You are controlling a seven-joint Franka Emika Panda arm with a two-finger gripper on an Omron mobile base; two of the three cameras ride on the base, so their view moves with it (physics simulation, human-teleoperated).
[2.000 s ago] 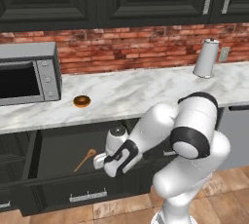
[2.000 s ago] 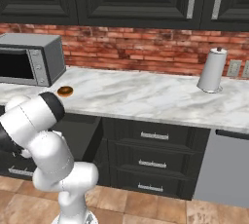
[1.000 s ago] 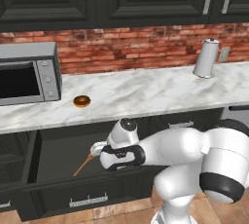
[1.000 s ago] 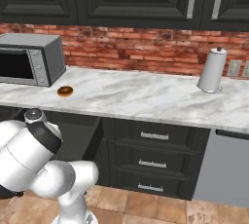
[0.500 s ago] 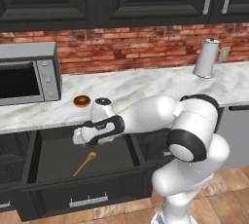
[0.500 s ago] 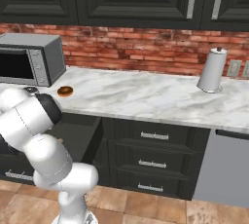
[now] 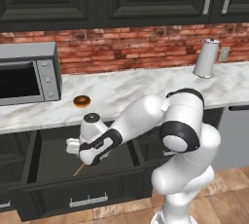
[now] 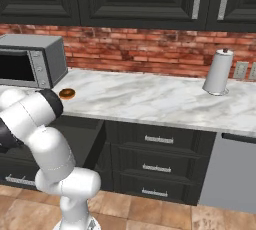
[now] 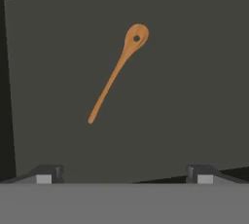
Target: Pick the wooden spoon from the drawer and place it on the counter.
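The arm reaches forward and down to its left, pincer (image 9: 124, 175) pointing downward with jaws fully spread, holding nothing.

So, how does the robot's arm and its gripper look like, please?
The arm is made of glossy white rounded shells with dark bands at the joints, on a white pedestal. No cables show. The gripper has two small dark finger tips with lighter grey pads.
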